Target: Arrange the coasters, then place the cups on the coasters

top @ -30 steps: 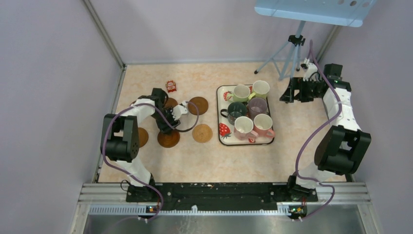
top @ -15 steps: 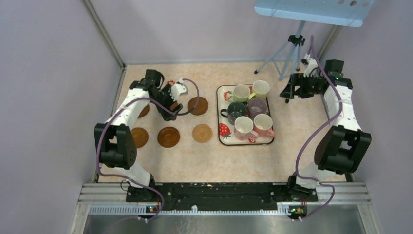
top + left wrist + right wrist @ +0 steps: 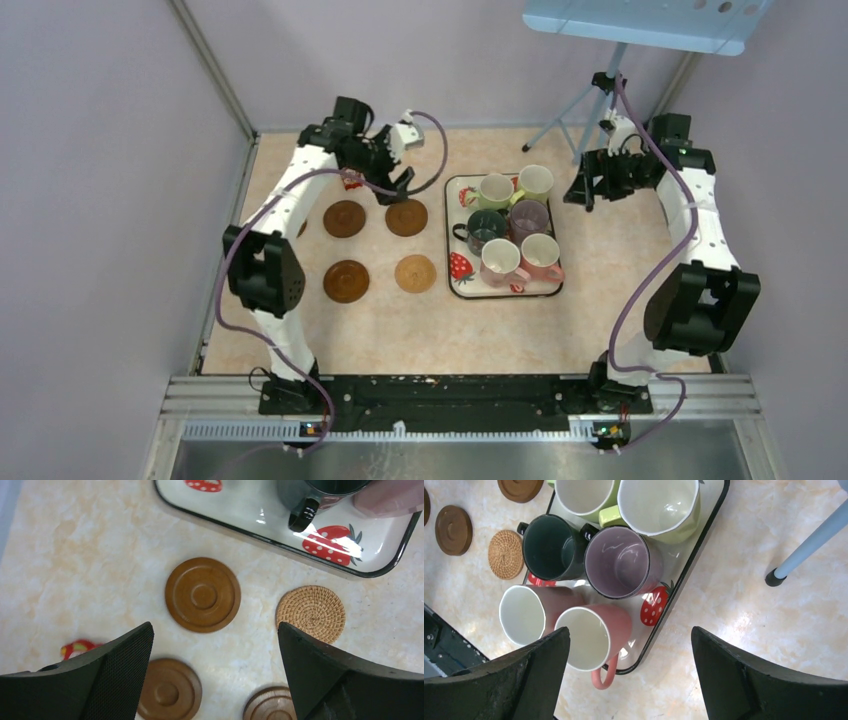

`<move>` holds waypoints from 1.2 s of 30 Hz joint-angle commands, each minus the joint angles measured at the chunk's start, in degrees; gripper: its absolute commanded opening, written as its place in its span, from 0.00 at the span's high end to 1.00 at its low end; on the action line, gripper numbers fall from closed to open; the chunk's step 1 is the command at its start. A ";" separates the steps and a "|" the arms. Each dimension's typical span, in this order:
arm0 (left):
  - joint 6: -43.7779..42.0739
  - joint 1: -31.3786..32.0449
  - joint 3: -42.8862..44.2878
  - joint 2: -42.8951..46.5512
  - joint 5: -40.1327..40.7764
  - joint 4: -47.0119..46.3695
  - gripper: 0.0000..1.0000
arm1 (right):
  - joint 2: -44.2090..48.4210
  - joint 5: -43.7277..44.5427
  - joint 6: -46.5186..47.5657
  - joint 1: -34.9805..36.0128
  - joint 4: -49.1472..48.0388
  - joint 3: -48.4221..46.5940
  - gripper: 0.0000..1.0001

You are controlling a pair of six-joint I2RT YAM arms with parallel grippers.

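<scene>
Six coasters lie left of the tray in two rows: dark brown ones (image 3: pixel 344 218) (image 3: pixel 406 217) (image 3: pixel 346 281) and a tan woven one (image 3: pixel 415 273). The left wrist view looks down on a brown coaster (image 3: pixel 203 594) and the woven coaster (image 3: pixel 310 613). My left gripper (image 3: pixel 398 183) (image 3: pixel 215 630) hangs open and empty, high above the far row. Several cups stand on the tray (image 3: pixel 505 293), among them dark green (image 3: pixel 549 547), purple (image 3: pixel 619 562), yellow-green (image 3: pixel 659 502) and pink (image 3: pixel 591 637). My right gripper (image 3: pixel 580 190) (image 3: pixel 630 630) is open and empty, raised over the tray's right edge.
A small red packet (image 3: pixel 77 647) lies near the back, beside the far coasters. A tripod (image 3: pixel 600 110) stands at the back right, one leg (image 3: pixel 809 540) close to the tray. Walls close in the table on the left, back and right.
My left gripper opened, rose off the coasters and swung toward the back, uncovering a dark coaster in the far row. The right arm drifted slightly left.
</scene>
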State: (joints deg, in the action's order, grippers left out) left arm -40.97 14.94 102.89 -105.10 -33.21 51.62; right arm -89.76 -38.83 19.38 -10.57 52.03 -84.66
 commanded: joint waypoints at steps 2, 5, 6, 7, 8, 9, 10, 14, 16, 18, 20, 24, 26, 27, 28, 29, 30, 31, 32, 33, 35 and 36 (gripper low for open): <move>-9.50 6.43 2.51 -6.43 -0.61 3.11 0.01 | 2.71 2.98 1.07 0.48 3.70 -2.89 0.11; -12.23 9.53 3.38 -9.80 0.24 2.72 0.01 | 3.79 6.17 3.07 0.46 4.85 -1.72 0.11; -12.98 10.24 3.91 -10.99 -0.17 2.98 0.01 | 4.06 6.70 3.41 0.46 4.72 -1.20 0.10; -13.30 10.87 4.58 -11.96 -0.85 3.01 0.01 | 4.14 6.85 3.40 0.46 4.71 -0.93 0.10; -13.41 11.37 5.18 -12.91 -1.81 2.99 0.01 | 4.24 6.44 3.43 0.46 4.85 -0.82 0.10; -13.61 11.76 5.48 -13.63 -2.78 2.94 0.02 | 4.28 6.13 3.47 0.46 4.63 -0.63 0.10; -13.81 12.08 5.40 -14.12 -3.37 2.33 0.04 | 4.44 6.70 2.47 0.46 3.10 -0.11 0.11; -14.78 14.51 5.05 -15.85 -3.58 0.67 0.11 | 3.89 6.21 -0.41 -0.33 2.25 -1.42 0.11; -15.66 16.08 4.93 -16.77 -1.76 -0.09 0.16 | 4.08 5.74 -0.92 -1.21 1.51 -0.95 0.11; -15.61 17.15 4.76 -17.29 -1.35 -1.47 0.20 | 4.11 4.57 -1.36 -2.35 1.27 -0.58 0.11; -15.74 18.09 4.21 -17.42 -0.83 -3.00 0.23 | 4.36 3.53 -2.21 -3.28 0.49 0.25 0.11; -17.69 19.66 2.69 -17.49 1.01 -4.89 0.29 | 5.51 3.40 -3.69 -3.91 -1.96 1.85 0.11; -17.68 20.29 2.04 -17.65 1.63 -5.72 0.32 | 5.72 3.27 -4.27 -3.91 -2.87 2.18 0.11; -17.49 20.46 1.71 -17.52 1.61 -6.39 0.35 | 5.78 3.17 -4.40 -3.93 -2.92 2.17 0.11; -17.07 20.68 1.14 -17.44 1.55 -7.22 0.37 | 5.78 3.15 -4.47 -3.93 -2.90 2.26 0.11; -16.70 20.77 0.60 -17.24 1.69 -8.16 0.39 | 5.74 3.15 -4.59 -3.93 -3.02 2.37 0.11; -16.38 21.02 -0.09 -17.05 1.81 -9.19 0.41 | 5.78 3.10 -4.80 -3.93 -3.15 2.46 0.11; -15.81 21.05 -0.69 -16.80 1.77 -10.19 0.44 | 5.74 3.00 -4.94 -3.98 -3.20 2.53 0.11; -15.48 21.02 -1.31 -16.61 1.49 -10.85 0.48 | 5.81 2.89 -5.04 -3.94 -3.29 2.46 0.12; -15.46 21.01 -1.80 -16.55 1.26 -11.11 0.51 | 5.89 2.93 -5.11 -3.93 -3.38 2.48 0.11; -15.33 21.06 -2.18 -16.54 0.93 -11.27 0.58 | 6.00 3.31 -5.14 -3.96 -3.37 2.36 0.11; -15.36 21.01 -2.36 -16.54 0.81 -11.32 0.61 | 6.00 3.38 -5.14 -3.94 -3.34 2.33 0.12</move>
State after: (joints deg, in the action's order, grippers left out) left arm -56.66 35.90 101.51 -123.07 -31.18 43.03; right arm -86.41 -34.63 14.96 -14.04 50.48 -82.13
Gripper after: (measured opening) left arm 0.435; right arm 0.887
